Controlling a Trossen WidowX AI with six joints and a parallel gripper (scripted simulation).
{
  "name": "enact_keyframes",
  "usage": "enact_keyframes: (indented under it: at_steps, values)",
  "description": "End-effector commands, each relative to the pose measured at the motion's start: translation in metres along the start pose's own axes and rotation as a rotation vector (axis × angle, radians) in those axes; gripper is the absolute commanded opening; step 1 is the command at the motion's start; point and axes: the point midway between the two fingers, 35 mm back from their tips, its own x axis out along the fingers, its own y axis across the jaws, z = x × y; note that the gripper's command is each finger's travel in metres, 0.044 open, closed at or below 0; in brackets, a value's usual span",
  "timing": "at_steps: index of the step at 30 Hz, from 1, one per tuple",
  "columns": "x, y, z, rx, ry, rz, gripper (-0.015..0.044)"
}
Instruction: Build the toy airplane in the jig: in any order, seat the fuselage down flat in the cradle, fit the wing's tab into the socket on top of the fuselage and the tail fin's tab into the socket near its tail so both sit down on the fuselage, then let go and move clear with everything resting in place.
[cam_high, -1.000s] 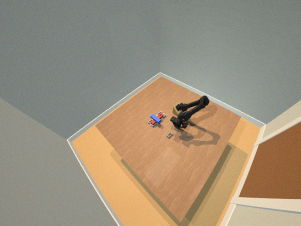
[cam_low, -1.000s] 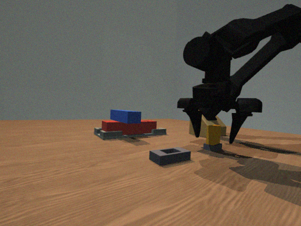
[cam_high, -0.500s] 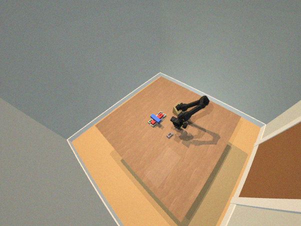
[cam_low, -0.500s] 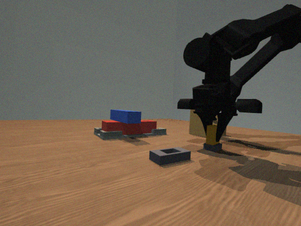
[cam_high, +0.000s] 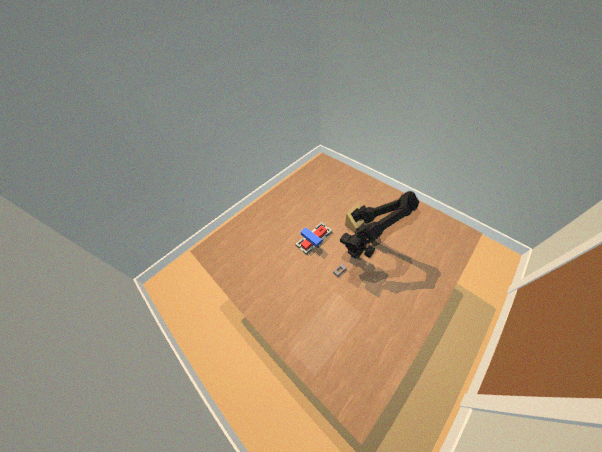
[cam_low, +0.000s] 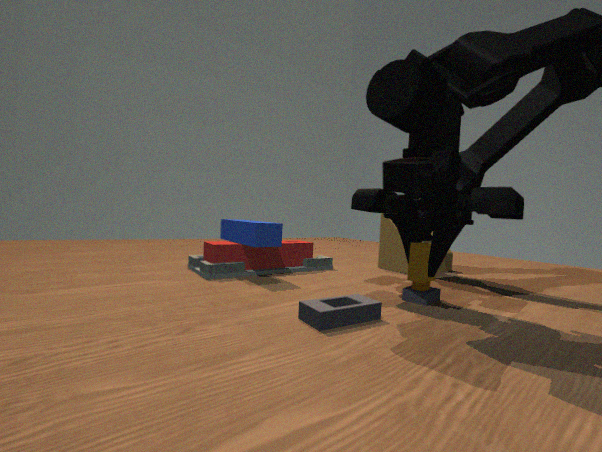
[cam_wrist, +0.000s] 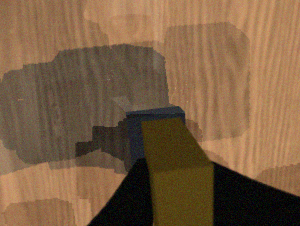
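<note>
The black, tapering fingers pinch the yellow, block-shaped tail fin, upright in a small blue-grey holder. Nearby lies a grey rectangular frame on the wood-grained table. Well apart, the red fuselage sits in the grey cradle, the blue wing across its top. The bent arm points its wrist straight down.

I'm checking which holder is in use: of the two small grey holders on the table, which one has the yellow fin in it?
The small grey holder under the gripper; the other grey holder shows an open hole.
</note>
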Motion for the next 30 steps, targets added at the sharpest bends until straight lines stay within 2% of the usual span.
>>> enact_keyframes:
  at_steps: [1,30]
  values:
    - [-0.009,0.001,0.009,-0.008,-0.038,-0.008,0.0000]
    - [-0.097,-0.005,0.001,0.072,-0.007,-0.047,0.0000]
